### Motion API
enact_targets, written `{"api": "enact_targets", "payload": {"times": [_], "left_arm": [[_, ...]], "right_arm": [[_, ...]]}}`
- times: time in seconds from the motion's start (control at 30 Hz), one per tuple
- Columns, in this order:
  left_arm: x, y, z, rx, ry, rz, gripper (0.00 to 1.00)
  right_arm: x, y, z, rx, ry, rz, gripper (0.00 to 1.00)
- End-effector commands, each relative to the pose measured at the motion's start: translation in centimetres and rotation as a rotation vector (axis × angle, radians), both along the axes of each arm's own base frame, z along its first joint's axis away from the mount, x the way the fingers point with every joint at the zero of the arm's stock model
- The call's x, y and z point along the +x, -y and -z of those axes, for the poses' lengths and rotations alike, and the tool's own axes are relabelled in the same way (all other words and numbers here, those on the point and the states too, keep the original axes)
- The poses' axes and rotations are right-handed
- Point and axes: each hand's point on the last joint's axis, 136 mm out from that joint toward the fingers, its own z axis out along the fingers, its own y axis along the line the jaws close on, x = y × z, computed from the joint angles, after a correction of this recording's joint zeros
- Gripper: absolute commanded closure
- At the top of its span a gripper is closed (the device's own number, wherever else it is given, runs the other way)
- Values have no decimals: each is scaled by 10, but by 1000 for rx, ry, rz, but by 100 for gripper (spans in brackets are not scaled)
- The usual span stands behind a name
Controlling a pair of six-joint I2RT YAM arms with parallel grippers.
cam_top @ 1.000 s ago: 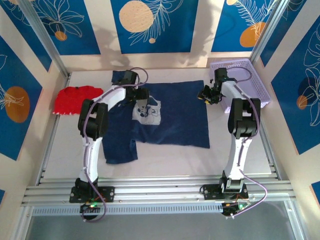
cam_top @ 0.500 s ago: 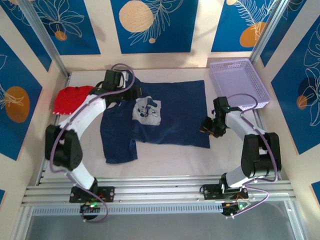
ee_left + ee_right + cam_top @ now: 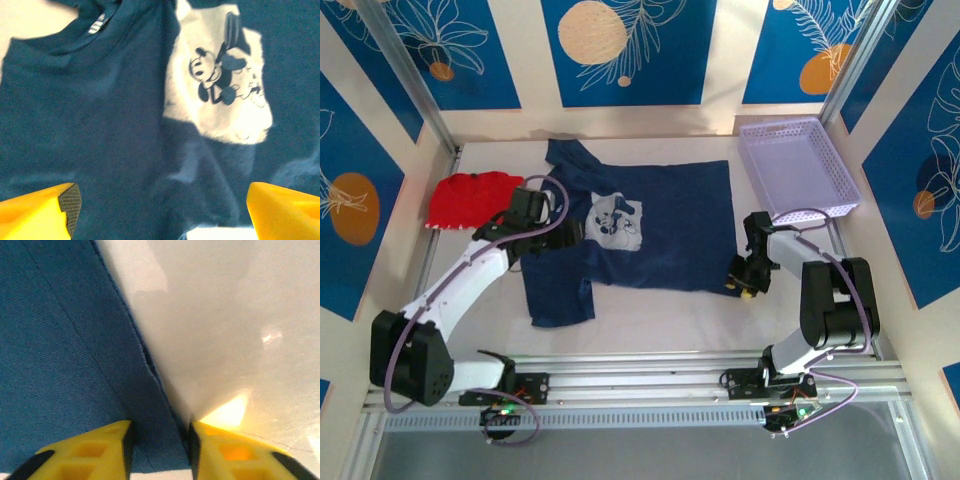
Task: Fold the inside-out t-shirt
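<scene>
The inside-out t-shirt [image 3: 670, 240] lies spread flat at the centre of the tabletop [image 3: 650, 325].
The left hand [image 3: 162, 200] hovers wide open by its white print [image 3: 220, 85]; the right hand [image 3: 160, 432], narrow, straddles the lower-right hem [image 3: 150, 365], grip unclear.

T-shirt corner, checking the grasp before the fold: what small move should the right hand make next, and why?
Probably close fully on the hem. The right hand straddles the edge of the t-shirt at its near right corner, fingers close together with cloth between them, so pinching firmly before lifting seems sensible.
</scene>
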Motion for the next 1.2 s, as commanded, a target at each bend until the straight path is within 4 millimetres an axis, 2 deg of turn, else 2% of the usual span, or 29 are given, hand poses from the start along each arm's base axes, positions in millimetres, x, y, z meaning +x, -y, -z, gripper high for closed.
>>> {"api": "enact_targets", "payload": {"times": [0.0,0.17,0.27,0.37,0.53,0.6,0.73,0.9,1.0,1.17], "left_arm": [[-26,-27,14,104,-60,-76,14],[-70,-58,44,182,-174,-178,16],[-101,-69,68,193,-264,-228,21],[-123,-74,85,189,-336,-269,26],[-142,-73,100,124,-388,-332,32],[-151,-71,107,102,-419,-340,35],[-162,-55,120,14,-478,-321,42],[-163,-23,119,-138,-473,-226,40],[-169,-21,119,-138,-479,-215,38],[-184,-25,133,-90,-534,-218,40]], "right_arm": [[11,-13,3,55,30,4,81],[20,-8,-14,35,95,-7,99],[27,1,-26,7,147,-11,100],[34,11,-34,-5,181,5,100],[46,26,-49,18,256,68,100],[48,27,-52,35,275,80,100],[49,24,-49,52,270,72,100],[50,22,-49,65,274,67,100],[50,21,-50,69,275,62,100],[50,19,-50,73,276,56,100]]}}
